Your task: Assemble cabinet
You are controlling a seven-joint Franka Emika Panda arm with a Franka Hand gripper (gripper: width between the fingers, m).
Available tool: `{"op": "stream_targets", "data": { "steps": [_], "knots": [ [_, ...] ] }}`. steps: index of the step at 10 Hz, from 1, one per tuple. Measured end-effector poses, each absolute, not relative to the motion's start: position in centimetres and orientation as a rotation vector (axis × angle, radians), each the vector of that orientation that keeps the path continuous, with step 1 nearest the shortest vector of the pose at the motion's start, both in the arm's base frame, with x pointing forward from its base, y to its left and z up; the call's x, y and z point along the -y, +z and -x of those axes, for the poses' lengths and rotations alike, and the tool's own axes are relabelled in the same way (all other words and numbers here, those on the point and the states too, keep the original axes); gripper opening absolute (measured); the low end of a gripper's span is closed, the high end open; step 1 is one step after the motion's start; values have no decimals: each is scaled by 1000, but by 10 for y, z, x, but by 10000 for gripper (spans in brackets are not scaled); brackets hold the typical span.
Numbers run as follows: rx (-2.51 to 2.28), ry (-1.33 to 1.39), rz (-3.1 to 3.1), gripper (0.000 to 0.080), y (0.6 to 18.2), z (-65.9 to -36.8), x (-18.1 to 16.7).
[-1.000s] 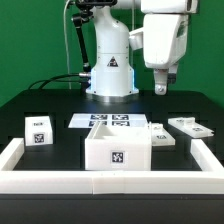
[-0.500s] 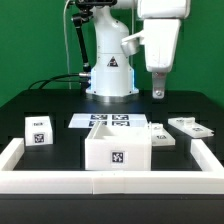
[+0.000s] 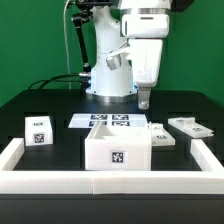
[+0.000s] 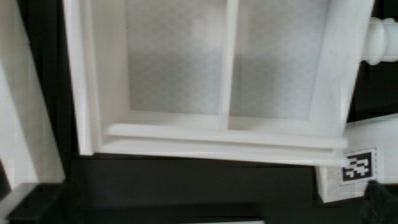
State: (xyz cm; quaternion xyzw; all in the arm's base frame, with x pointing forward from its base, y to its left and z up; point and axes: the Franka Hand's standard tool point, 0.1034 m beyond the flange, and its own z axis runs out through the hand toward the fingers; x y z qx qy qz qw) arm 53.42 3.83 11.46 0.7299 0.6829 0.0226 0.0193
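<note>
The cabinet [image 3: 117,147] is a large white box with a tag on its front, standing in the middle near the front of the black table. In the wrist view it [image 4: 214,80] shows as an open box with an inner divider. My gripper [image 3: 145,100] hangs in the air behind and above the cabinet, a little toward the exterior view's right, holding nothing. Its fingers look like one narrow dark tip, so their spacing is unclear. Two flat white tagged panels [image 3: 190,127] [image 3: 160,133] lie to the right of the cabinet.
A small white block [image 3: 38,129] with two tags stands at the exterior view's left. The marker board [image 3: 110,122] lies behind the cabinet. A white rim [image 3: 20,160] borders the table's front and sides. The robot base [image 3: 108,70] stands at the back.
My gripper has moved toward the exterior view's left and slightly down, from right of the cabinet to nearly behind it; the wrist has turned. No part has moved.
</note>
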Motion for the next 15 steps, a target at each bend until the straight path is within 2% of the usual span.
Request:
{"op": "stream_targets", "data": {
  "steps": [2, 7, 9, 12, 15],
  "knots": [
    [-2115, 66, -2275, 798, 112, -532, -37],
    [-2119, 58, -2302, 798, 66, -478, -33],
    [-2119, 68, -2310, 798, 48, -471, -34],
    [-2123, 43, -2336, 798, 31, -464, -35],
    [-2119, 32, -2352, 798, 23, -464, -34]
  ]
}}
